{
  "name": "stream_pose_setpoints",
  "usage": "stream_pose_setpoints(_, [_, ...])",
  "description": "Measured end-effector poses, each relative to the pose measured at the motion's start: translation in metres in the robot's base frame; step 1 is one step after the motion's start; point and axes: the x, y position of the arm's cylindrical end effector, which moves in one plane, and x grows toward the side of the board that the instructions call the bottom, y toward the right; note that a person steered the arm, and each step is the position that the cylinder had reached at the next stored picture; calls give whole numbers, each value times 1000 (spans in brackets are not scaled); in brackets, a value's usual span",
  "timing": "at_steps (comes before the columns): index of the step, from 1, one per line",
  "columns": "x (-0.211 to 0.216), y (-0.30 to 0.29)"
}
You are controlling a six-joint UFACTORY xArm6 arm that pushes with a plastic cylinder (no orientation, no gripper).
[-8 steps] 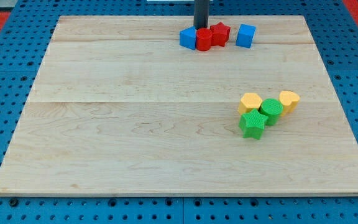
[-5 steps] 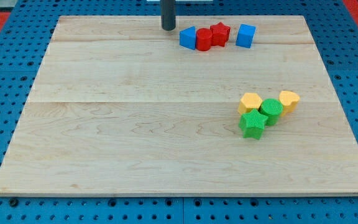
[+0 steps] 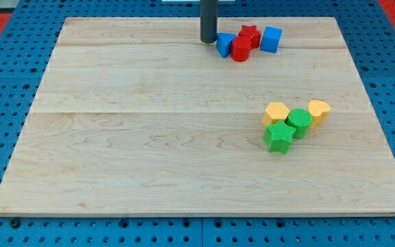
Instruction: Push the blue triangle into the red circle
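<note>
My tip (image 3: 208, 41) is a bare rod end with no jaws, so nothing opens or clamps. Touching or just beside it on the view's right sits the blue triangle (image 3: 225, 44), pressed against the red circle (image 3: 240, 49). Behind the circle is a red star (image 3: 249, 34), then a blue cube (image 3: 271, 39). Well below, toward the view's right, two yellow blocks (image 3: 276, 112) (image 3: 318, 110), a green cylinder (image 3: 298, 121) and a green star (image 3: 278, 136) cluster on the wooden surface (image 3: 149, 137).
</note>
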Motion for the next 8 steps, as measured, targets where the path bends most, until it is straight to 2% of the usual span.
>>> stream_pose_setpoints(1, [-35, 4])
stream_pose_setpoints(2, [-62, 72])
stream_pose_setpoints(3, [-51, 145])
stream_pose_setpoints(5, [-9, 121])
stream_pose_setpoints(6, [-4, 123])
stream_pose_setpoints(7, [-18, 177])
stream_pose_setpoints(8, [-18, 208])
